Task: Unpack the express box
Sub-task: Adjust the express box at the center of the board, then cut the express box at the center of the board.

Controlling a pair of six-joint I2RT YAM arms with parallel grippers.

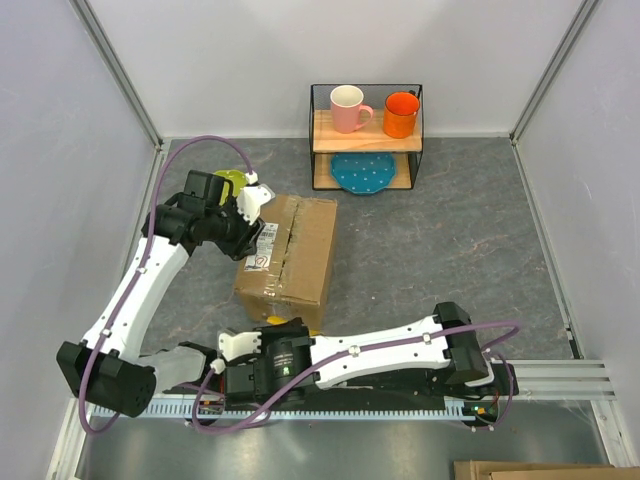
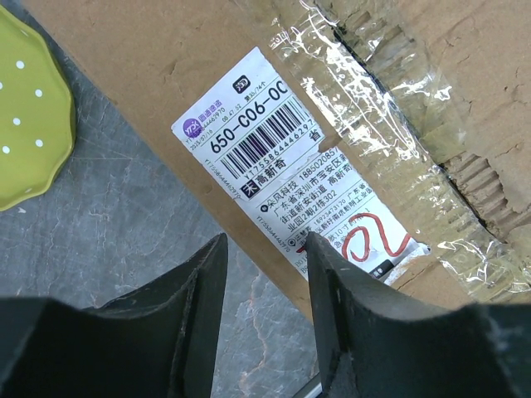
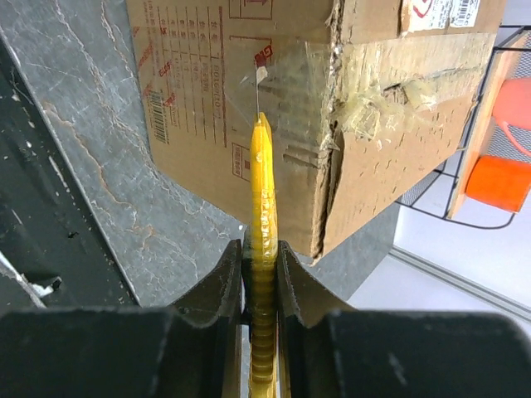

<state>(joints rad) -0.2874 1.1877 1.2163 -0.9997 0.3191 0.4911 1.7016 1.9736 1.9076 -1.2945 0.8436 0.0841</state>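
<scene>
The express box [image 1: 290, 250] is a brown carton lying at the table's middle, with a white label printed in black [image 2: 290, 186] and a taped seam [image 2: 390, 108]. My left gripper [image 2: 265, 249] is open at the box's far left edge, one finger over the label, the other over the table. My right gripper [image 3: 260, 249] is shut on a yellow box cutter [image 3: 263, 207]. Its thin blade [image 3: 258, 91] points at the box's near end face [image 3: 249, 99], at or just short of the clear tape there.
A green dotted plate [image 2: 29, 124] lies left of the box, by my left gripper. A wire shelf [image 1: 366, 135] at the back holds a pink mug [image 1: 349, 108], an orange mug [image 1: 400, 114] and a blue plate [image 1: 362, 173]. Walls enclose the table.
</scene>
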